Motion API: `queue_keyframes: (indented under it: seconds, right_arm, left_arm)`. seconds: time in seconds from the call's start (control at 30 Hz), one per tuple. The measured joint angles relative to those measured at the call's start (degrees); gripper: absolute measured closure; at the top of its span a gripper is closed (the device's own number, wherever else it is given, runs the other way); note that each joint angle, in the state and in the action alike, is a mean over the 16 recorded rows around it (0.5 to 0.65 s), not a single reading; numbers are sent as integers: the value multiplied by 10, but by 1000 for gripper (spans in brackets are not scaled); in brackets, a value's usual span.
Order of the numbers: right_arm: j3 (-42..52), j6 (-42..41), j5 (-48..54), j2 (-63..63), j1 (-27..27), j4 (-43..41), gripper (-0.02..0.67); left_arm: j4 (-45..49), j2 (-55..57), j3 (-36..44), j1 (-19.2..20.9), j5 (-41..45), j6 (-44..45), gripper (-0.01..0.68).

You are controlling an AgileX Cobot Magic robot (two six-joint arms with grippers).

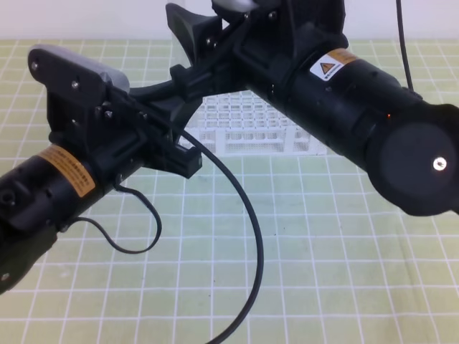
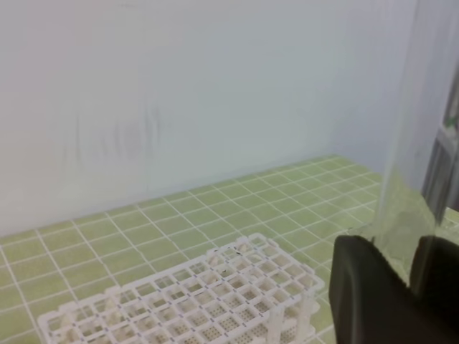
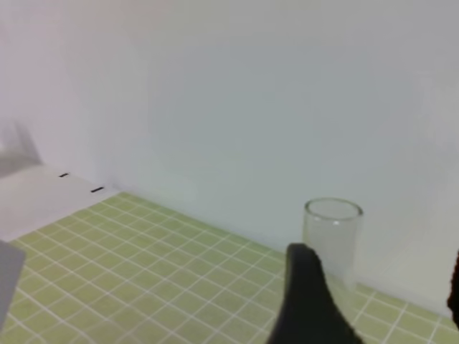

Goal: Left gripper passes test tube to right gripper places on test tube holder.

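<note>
The left pincer (image 2: 393, 283) is clamped on the test tube (image 2: 412, 129), which in the left wrist view rises steeply between the two dark fingers (image 2: 362, 294) as a clear, near-upright column held well above the worktop (image 1: 323, 251). The right pincer (image 3: 373, 301) stands wide apart and holds nothing; in its wrist view the tube's open rim (image 3: 333, 210) sits just ahead, between its fingers. In the high view the two pincers meet above the holder (image 1: 251, 129), though the tube itself cannot be made out there. The tube looks light, stiff, smooth and breakable, so it will likely slip under a loose grip and crack under a hard one; the free length above the left fingers seems the sensible place for the right pincer to take hold, square across the glass. The holder lies at the back of the worktop, its holes small and close-set, so lowering the rounded end in calls for a straight descent. Open grid mat lies all around, and a loose black cable (image 1: 247, 229) loops in front.
</note>
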Motion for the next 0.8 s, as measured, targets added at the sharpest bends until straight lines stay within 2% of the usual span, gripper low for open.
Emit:
queue_keyframes:
  seconds: [0.5, 0.8]
  right_arm:
    - [-1, 110, -36, 24, 0, -107, 276]
    - [-5, 150, -54, 36, 0, -153, 276]
  left_arm:
    - [-1, 0, 0, 0, 6, 0, 591]
    - [-1, 0, 0, 0, 6, 0, 609]
